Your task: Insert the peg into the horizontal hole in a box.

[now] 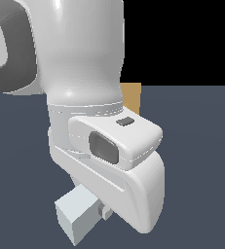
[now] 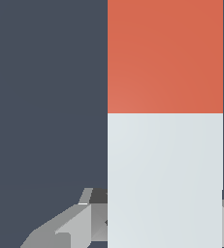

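In the wrist view the peg [image 2: 165,145] fills the middle, its red end [image 2: 165,55] farther from the camera and its pale grey-white part nearer. My gripper [image 2: 165,218] is shut on the pale part, with one grey finger [image 2: 79,225] pressed against one side and the other just showing at the opposite side. In the exterior view the peg's pale end [image 1: 77,216] sticks out below the arm, next to a small grey finger piece [image 1: 104,211]. Only a sliver of the tan box [image 1: 131,96] shows behind the arm. The hole is hidden.
The white arm body [image 1: 84,73] fills most of the exterior view and blocks the scene behind it. A dark blue-grey floor [image 1: 201,146] surrounds everything.
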You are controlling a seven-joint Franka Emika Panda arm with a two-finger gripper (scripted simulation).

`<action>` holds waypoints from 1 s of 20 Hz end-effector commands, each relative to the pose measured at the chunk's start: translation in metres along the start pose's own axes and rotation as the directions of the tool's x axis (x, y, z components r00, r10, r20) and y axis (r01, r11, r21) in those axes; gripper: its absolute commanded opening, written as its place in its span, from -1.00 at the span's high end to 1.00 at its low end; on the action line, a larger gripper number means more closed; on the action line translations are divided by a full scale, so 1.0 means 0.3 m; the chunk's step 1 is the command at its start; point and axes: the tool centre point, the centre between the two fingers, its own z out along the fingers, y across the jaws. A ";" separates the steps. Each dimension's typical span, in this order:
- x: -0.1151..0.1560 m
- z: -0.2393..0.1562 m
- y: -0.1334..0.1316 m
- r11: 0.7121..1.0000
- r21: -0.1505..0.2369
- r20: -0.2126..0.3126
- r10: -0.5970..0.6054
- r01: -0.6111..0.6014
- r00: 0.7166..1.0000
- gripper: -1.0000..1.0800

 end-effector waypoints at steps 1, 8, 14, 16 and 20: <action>0.001 0.001 0.000 1.000 0.000 0.000 0.000 0.000 1.000 1.00; 0.000 0.000 0.001 1.000 0.000 0.000 0.000 0.000 1.000 1.00; 0.036 -0.015 0.008 0.999 -0.001 0.000 -0.047 0.047 0.999 1.00; 0.065 -0.027 0.013 0.996 -0.001 0.001 -0.084 0.084 0.996 1.00; 0.150 -0.060 0.021 0.982 -0.001 0.001 -0.191 0.191 0.982 1.00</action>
